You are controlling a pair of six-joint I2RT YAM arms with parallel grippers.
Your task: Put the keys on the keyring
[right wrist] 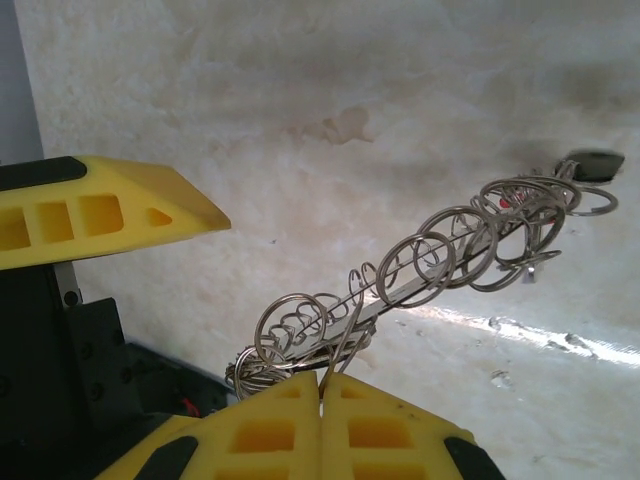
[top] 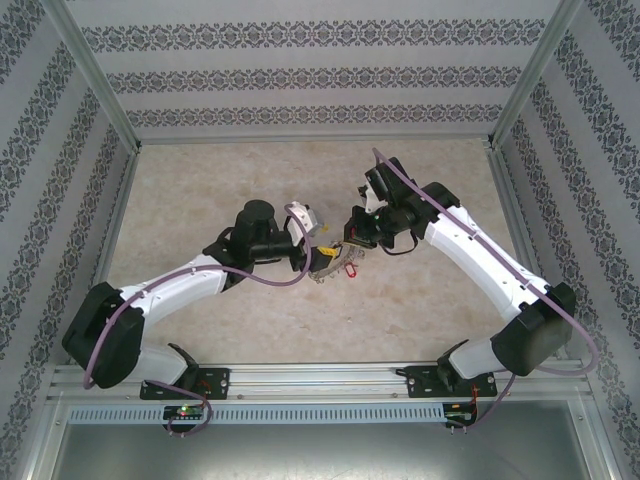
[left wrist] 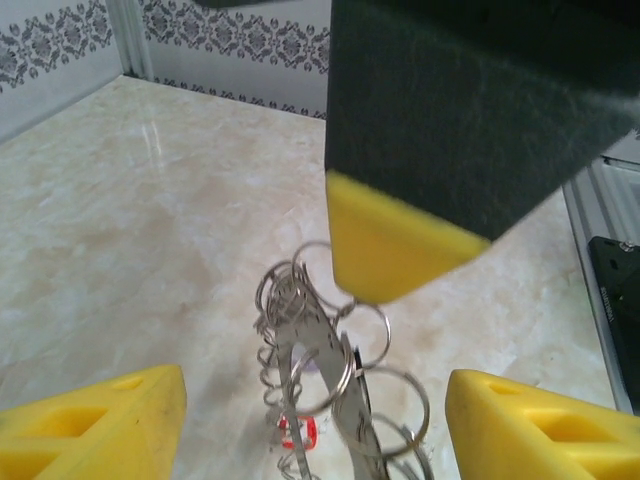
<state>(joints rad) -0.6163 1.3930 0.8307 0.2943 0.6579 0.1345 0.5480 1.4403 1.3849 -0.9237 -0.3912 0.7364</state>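
Currently the right fingers (right wrist: 380,430) are pinching the keyring (right wrist: 440,255) by one edge, holding it slanted above the surface (top: 200,190). The left fingers (left wrist: 90,420) are standing spread either side of the keyring, touching nothing. A handover of the keyring looks to be in hand; next, the left fingers are probably needing to close on the keyring itself. Left arm (top: 180,280) and right arm (top: 470,250) are both reaching inward toward the keyring.
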